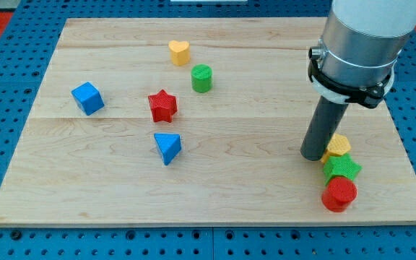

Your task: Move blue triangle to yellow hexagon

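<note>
The blue triangle [167,147] lies on the wooden board left of centre, below the red star [162,106]. The yellow hexagon [337,146] sits at the view's right, partly hidden behind my rod. My tip [313,155] rests on the board touching or just left of the yellow hexagon, far to the right of the blue triangle.
A green star [341,169] and a red cylinder [339,193] sit in a column below the yellow hexagon. A blue cube [87,97] is at the left. A yellow heart [179,52] and a green cylinder [201,78] are near the top. The board's right edge [410,159] is close.
</note>
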